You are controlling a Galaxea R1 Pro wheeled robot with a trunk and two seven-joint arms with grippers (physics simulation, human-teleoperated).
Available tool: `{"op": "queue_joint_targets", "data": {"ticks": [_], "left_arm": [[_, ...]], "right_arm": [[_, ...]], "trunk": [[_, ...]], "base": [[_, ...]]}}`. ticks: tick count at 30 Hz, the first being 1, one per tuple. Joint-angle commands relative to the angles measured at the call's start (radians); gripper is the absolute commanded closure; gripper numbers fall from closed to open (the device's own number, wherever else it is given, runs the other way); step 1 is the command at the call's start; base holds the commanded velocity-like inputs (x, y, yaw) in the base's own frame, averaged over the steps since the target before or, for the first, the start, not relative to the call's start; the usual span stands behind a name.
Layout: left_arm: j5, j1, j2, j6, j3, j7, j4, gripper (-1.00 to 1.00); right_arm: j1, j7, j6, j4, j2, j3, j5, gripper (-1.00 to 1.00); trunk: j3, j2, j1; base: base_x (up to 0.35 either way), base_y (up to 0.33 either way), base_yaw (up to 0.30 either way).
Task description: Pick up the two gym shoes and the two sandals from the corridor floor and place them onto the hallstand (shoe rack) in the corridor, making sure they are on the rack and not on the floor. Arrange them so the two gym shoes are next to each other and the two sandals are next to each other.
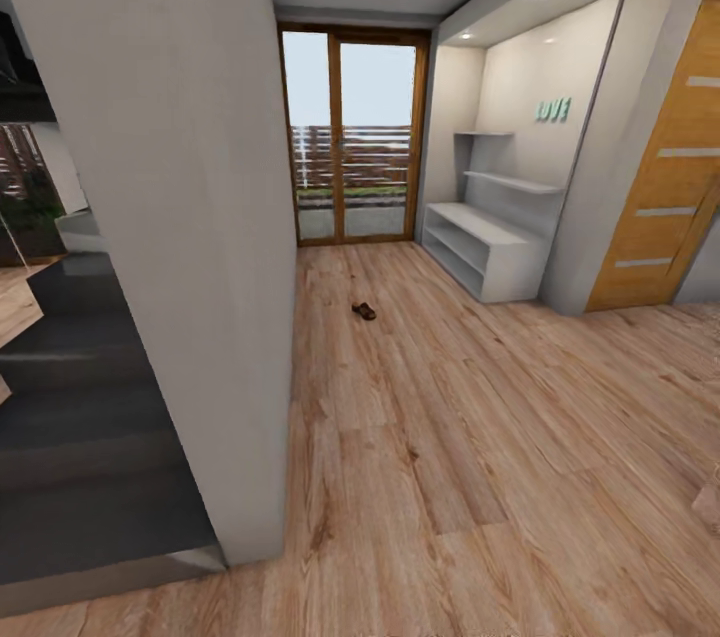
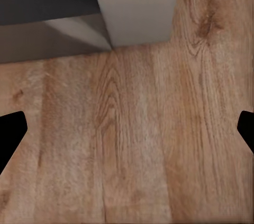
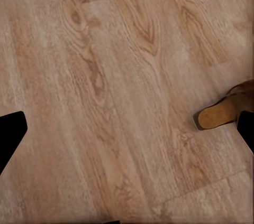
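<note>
Grey pillar (image 1: 190, 217) near left; dark stairs (image 1: 70, 417) left of it. Far end: wood-framed glass door (image 1: 352, 132), fence outside. Right: orange panelled door (image 1: 665, 187), green LOVE sign (image 1: 552, 109) on wall.

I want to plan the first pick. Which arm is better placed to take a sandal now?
The right arm, probably. A sandal lies on the floor close to its open fingers; the left wrist view has no shoe.

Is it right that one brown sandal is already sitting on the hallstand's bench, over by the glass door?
Not quite. In the head view the brown sandal lies on the wood-plank floor, not on the bench of the hallstand. It is indeed near the glass door.
</note>
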Motion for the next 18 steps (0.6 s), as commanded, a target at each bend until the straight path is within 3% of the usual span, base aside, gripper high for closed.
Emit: {"op": "queue_joint_targets", "data": {"ticks": [1,18], "left_arm": [[-0.001,0.000,-0.001,-0.004,0.001,0.001,0.001,-1.00],[0.000,0.000,-0.005,-0.006,0.003,0.002,0.004,-1.00]], "right_arm": [[-0.001,0.001,-0.003,0.001,0.000,0.001,-0.010,-1.00],[-0.001,-0.001,-0.003,0.001,0.000,0.001,-0.010,-1.00]], "trunk": [[-0.002,0.000,0.000],[-0.023,0.000,0.000]], "base": [[0.000,0.000,-0.200],[0.000,0.000,-0.200]]}}
